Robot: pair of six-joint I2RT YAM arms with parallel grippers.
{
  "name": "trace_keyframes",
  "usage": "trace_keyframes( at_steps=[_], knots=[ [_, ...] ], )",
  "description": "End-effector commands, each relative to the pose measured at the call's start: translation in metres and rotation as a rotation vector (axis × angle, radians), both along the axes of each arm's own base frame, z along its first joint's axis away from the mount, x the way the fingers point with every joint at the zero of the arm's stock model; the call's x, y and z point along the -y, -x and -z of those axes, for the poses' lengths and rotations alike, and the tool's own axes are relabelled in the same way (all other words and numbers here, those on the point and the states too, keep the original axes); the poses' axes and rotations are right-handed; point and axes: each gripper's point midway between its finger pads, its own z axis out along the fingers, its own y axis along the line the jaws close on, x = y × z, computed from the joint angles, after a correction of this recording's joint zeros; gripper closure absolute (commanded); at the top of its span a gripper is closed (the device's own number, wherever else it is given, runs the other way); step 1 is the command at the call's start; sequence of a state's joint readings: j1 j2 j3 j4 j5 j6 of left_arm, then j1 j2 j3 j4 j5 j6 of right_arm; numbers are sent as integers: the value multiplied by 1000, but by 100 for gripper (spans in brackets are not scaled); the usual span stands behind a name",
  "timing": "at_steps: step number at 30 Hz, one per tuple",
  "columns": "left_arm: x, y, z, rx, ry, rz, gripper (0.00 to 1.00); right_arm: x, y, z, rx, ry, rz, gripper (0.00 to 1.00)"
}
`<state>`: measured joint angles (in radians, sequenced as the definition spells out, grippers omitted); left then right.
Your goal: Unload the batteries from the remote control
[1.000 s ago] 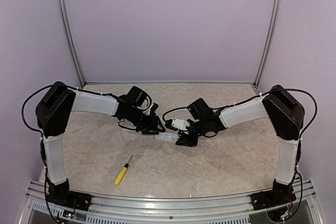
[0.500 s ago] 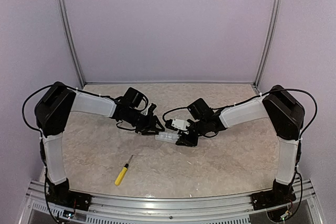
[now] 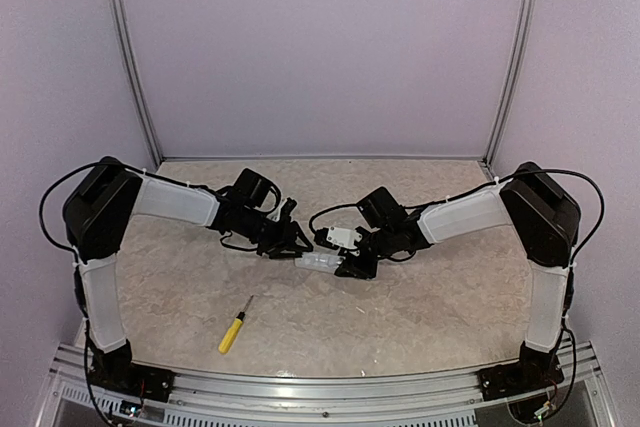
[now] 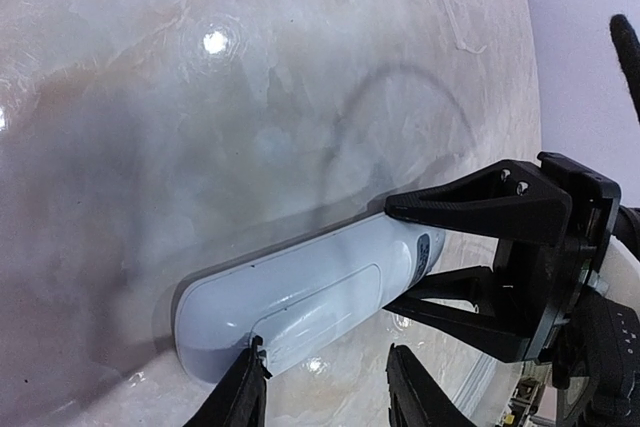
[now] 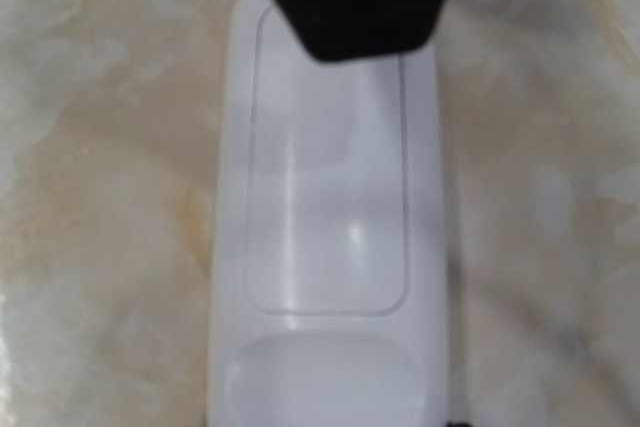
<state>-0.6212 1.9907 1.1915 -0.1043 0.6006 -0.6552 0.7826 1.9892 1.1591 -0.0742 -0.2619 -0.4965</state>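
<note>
Gripping remote control [image 4: 300, 292] end, right claw [image 4: 390, 257]; left claw [image 4: 325, 367] fingertips in view.

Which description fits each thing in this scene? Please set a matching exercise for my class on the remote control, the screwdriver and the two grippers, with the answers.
Things:
1. remote control
2. screwdriver
3. left gripper
4. right gripper

Descriptions:
A. lies alone near the front left of the table
B. closed around one end of the remote control
C. flat on the table, cover panel facing up
D. open, one fingertip at the cover panel's edge

Pairs: 1-C, 2-A, 3-D, 4-B
</note>
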Motion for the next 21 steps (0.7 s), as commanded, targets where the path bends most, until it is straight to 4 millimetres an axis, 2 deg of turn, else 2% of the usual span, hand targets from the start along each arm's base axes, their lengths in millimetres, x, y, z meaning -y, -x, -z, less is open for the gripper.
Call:
trace_keyframes(
  at_steps=[1,16,21],
  knots=[
    [-3,41,29,-133,-77,39,59,1,2,16,49,55,-27,84],
    [-5,42,11,-106,-59,37,59,2,1,20,50,71,-28,83],
    [-20,35,8,-76,-105,-9,60,3,1,21,50,76,-29,84]
  ],
)
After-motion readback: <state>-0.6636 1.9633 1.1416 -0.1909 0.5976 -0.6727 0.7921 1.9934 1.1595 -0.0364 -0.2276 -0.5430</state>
